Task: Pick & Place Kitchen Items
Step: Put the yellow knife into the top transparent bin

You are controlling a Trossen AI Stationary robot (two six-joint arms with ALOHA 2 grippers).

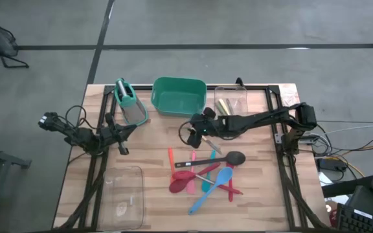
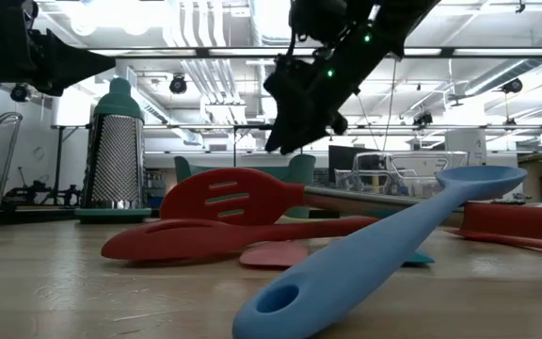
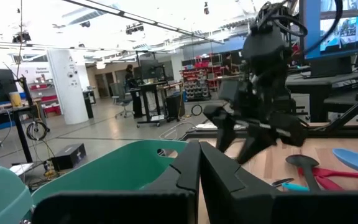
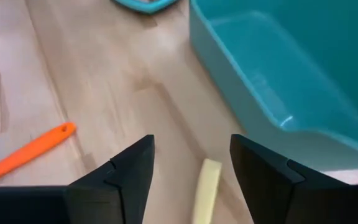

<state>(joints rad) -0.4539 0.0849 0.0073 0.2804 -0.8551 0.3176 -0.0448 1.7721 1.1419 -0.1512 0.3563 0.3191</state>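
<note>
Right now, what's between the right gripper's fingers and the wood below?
In the right wrist view, the open right gripper hangs over a pale yellow handle lying on the bare table; nothing else sits in the gap. The green tub stands beside.

Red, pink, blue utensils (image 1: 206,176) lie heaped (black ladle (image 1: 220,159) alongside).

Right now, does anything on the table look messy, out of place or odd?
Yes. The utensils lie in a crossed heap on the wood rather than sorted, red and blue handles overlapping. A yellow-handled tool lies apart from them, beside the green tub, under the open right gripper. Nothing looks spilled or broken.
</note>
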